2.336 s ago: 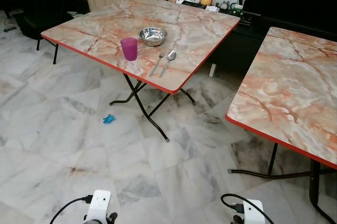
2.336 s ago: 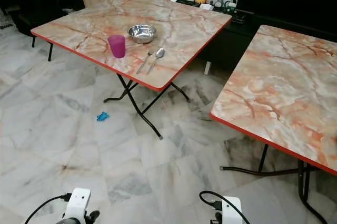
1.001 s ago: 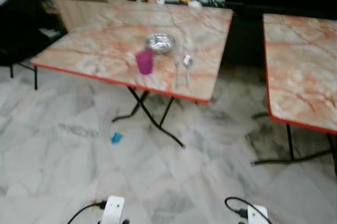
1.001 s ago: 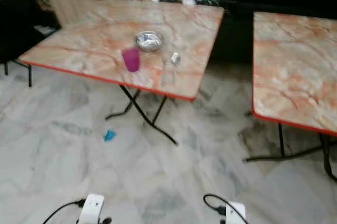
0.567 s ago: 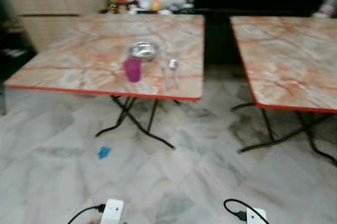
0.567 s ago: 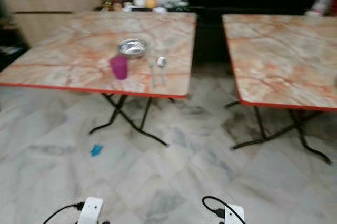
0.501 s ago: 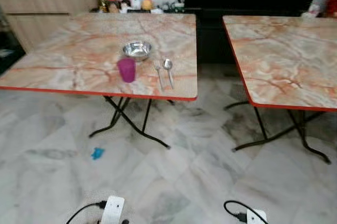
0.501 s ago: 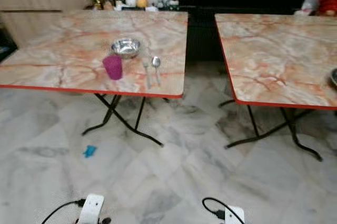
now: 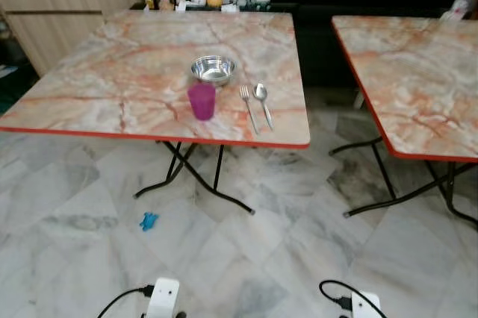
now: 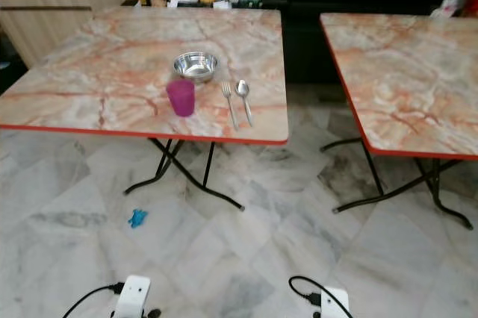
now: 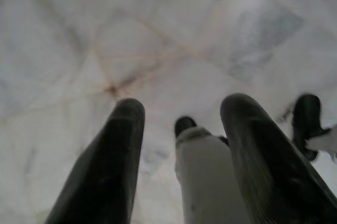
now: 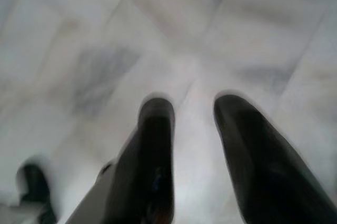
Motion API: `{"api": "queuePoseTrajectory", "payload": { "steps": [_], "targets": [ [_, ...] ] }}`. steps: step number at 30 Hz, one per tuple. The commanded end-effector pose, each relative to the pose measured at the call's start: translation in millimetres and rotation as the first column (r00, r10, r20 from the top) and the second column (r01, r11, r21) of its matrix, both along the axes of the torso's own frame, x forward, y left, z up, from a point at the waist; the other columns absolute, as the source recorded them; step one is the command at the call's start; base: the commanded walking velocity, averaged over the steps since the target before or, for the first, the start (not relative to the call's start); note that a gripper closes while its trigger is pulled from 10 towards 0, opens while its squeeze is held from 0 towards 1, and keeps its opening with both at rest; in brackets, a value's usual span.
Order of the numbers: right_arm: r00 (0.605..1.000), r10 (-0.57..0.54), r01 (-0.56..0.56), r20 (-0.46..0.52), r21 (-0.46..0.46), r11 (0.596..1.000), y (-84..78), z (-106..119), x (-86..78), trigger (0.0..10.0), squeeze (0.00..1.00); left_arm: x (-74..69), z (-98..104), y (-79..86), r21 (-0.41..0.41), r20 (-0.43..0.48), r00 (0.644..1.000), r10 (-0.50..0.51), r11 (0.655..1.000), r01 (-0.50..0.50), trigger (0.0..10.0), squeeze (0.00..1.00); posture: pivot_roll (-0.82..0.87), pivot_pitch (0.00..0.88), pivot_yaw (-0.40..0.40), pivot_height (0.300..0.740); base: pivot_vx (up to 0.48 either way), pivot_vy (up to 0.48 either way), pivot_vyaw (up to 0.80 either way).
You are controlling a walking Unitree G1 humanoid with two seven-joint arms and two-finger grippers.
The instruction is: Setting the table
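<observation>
Approach step, I judge: both open hands, left hand (image 11: 179, 155) and right hand (image 12: 192, 155), hang empty over the floor; next, walk to the marble-patterned worktop (image 9: 112, 86) holding the round steel bowl (image 9: 213, 69) and purple plastic cup (image 9: 202, 101).

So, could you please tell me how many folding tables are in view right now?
2: the left table holds the bowl, cup, fork and spoon; the right table is partly cut off.

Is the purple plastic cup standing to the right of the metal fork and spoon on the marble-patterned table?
No, the purple plastic cup stands to the left of the metal fork and spoon, just in front of the round steel bowl.
</observation>
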State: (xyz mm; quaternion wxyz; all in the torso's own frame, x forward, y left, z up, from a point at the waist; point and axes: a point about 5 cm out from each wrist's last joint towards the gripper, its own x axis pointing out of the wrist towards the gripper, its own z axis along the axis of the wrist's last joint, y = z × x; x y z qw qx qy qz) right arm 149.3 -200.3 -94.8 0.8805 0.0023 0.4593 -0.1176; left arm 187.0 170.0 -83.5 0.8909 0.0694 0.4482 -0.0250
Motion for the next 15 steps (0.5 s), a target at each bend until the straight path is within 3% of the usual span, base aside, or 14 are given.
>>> {"api": "queuePoseTrajectory", "payload": {
  "steps": [1, 15],
  "targets": [
    [1.000, 0.002, -0.002, 0.005, 0.016, 1.000, 5.0, -0.7, -0.2, 10.0, 0.00, -6.6, -3.3, 3.7, 0.012, -0.034, 0.999, -0.005, 1.000, 0.005, 10.0, 0.00, -0.02, 0.000, 0.008, 0.740, 0.000, 0.326, 0.00],
    [1.000, 0.003, -0.003, 0.011, 0.013, 1.000, 5.0, -0.3, 0.4, 10.0, 0.00, -6.9, -3.4, 3.3, 0.013, -0.035, 0.999, -0.023, 1.000, 0.023, 10.0, 0.00, -0.02, 0.000, 0.007, 0.740, 0.000, 0.325, 0.00]
  ]
}}
